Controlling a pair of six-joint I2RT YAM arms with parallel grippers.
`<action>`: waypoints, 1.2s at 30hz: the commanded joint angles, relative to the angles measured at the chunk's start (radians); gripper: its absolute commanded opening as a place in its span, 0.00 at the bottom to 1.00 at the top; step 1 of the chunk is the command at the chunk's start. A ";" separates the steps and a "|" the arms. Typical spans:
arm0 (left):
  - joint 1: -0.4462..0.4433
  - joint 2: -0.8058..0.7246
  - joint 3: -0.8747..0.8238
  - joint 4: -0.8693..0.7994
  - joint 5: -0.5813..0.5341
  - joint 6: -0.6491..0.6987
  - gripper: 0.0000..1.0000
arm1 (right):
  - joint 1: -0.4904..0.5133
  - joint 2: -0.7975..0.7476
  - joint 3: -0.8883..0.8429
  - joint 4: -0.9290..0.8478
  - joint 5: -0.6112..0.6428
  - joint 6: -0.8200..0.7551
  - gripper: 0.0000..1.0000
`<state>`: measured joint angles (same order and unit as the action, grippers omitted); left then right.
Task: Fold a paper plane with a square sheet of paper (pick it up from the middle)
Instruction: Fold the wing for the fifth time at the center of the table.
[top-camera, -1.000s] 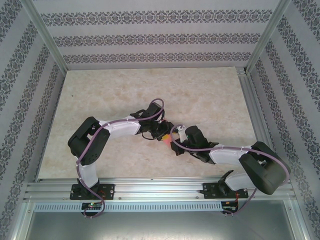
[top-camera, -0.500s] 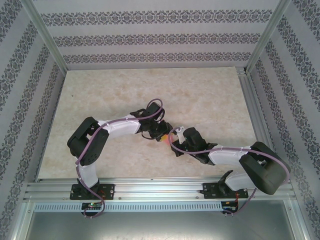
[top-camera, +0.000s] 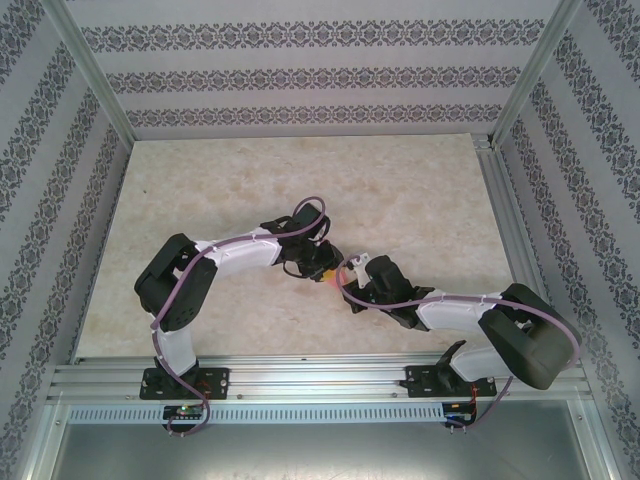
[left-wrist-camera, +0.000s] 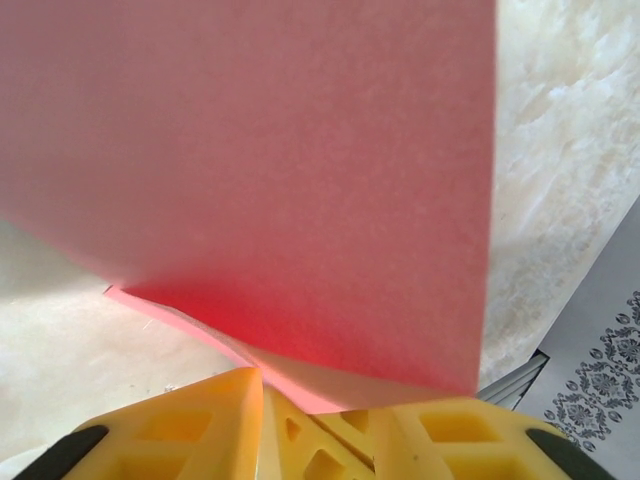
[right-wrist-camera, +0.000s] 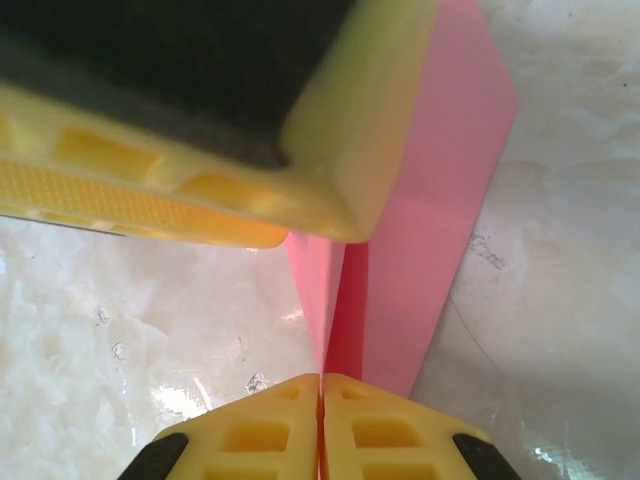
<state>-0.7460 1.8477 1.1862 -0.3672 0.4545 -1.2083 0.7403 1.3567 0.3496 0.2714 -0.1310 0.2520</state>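
Well, the pink paper (top-camera: 330, 279) sits between the two arms, near the middle of the surface (top-camera: 400, 190), a bit toward 6 o'clock. The right end effector (right-wrist-camera: 321, 384) is pinched tight on the paper's low edge. From there the paper goes up toward 1 o'clock, bent along a fold. In the top view the left end effector (left-wrist-camera: 320, 405) comes in from 10 o'clock. Its jaws look narrow, with the paper's edge right by them, but I cannot tell if they squeeze it.

What could go wrong? I think the thin paper could rip if the arms pull apart. It could slip out if the left hold is weak. A push at the wrong spot could make a crooked fold, and then the plane would not be straight.

Much is hard to see. From above, the arms cover most of the paper. In the left wrist view it is very close and fuzzy, and its top is cut off. I cannot count the folds.
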 joint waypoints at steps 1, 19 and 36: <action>0.009 0.011 0.041 -0.034 -0.018 0.026 0.39 | 0.010 -0.014 0.008 0.008 0.018 -0.023 0.10; -0.003 0.031 0.044 -0.065 -0.033 0.029 0.44 | 0.018 -0.028 -0.001 0.037 0.031 -0.025 0.09; -0.011 0.050 0.041 -0.061 -0.034 0.025 0.29 | 0.044 -0.001 -0.036 0.071 0.064 -0.050 0.06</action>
<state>-0.7490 1.8767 1.2076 -0.4141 0.4358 -1.1980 0.7708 1.3533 0.3290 0.3080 -0.0887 0.2211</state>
